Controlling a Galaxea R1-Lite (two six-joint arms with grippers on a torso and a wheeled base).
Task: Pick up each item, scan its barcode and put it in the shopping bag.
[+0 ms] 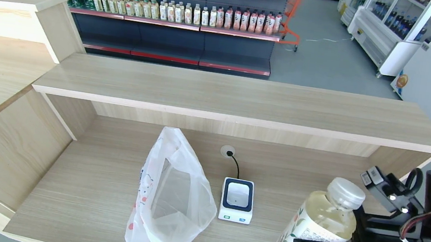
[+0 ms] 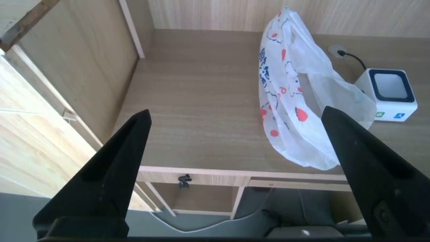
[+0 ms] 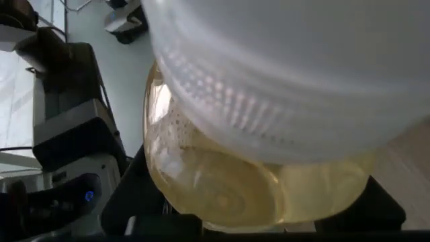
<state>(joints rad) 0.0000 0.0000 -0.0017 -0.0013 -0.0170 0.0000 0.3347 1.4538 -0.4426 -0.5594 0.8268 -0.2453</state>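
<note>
Bottle (image 1: 315,230) of pale yellow drink with a white cap, held tilted above the front right corner of the wooden tabletop (image 1: 86,187), with the jaws of the right gripper (image 1: 331,240) clamped on its labelled body. A white shopping bag (image 1: 171,202) with red print stands near the middle of the tabletop, mouth open upward, reaching almost to the front edge. Just beside it, toward the bottle, sits a small white scanner (image 1: 236,199), its black cable (image 1: 235,163) running back to a port in the surface. Bare wood lies between scanner and bottle, and a wider bare stretch between the bag and the left side panel (image 1: 7,152); a raised ledge (image 1: 243,99) closes the back. The left wrist view looks down past the left gripper (image 2: 232,181), jaws wide apart and holding nothing, hovering over the front edge, with the bag (image 2: 295,101) and scanner (image 2: 390,94) beyond. The right wrist view gives a close look at the bottle's (image 3: 222,188) ribbed cap and liquid.
</note>
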